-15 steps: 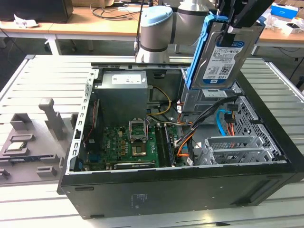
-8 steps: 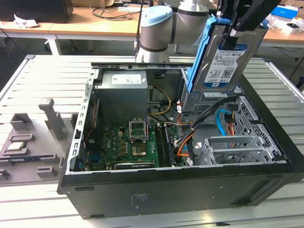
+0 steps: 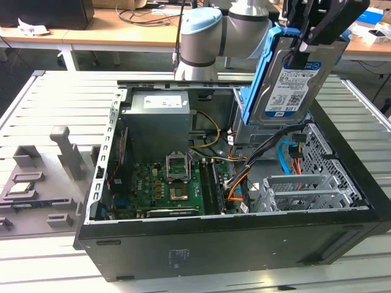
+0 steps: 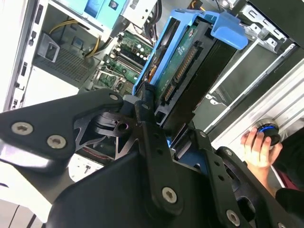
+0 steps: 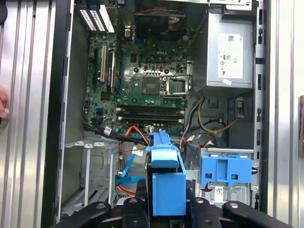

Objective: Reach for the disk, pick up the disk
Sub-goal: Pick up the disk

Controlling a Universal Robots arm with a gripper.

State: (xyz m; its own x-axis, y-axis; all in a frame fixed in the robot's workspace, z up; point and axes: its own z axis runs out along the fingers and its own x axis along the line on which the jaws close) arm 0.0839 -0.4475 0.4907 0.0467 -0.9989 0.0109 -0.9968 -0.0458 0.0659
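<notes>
Disk point(image 3: 292, 73) hangs in the air above the open computer case point(image 3: 232, 244), by its far corner. The gripper point(image 3: 305, 52) is squeezed tight on it. Picking up looks done.

The arm point(image 3: 223, 33) is built of rounded silver-grey tube sections joined by fat cylindrical joints, one capped in pale blue point(image 3: 201, 24). A thin black cable point(image 3: 178, 36) runs down beside the capped joint. The pincer point(image 4: 166, 137) is matte black, made of flat angular linkage bars and plates, pinned with round silver screw heads point(image 4: 169, 194) that have hex sockets. In the first wrist view its black links point(image 5: 209, 213) show rounded ends with dark bolts.
</notes>
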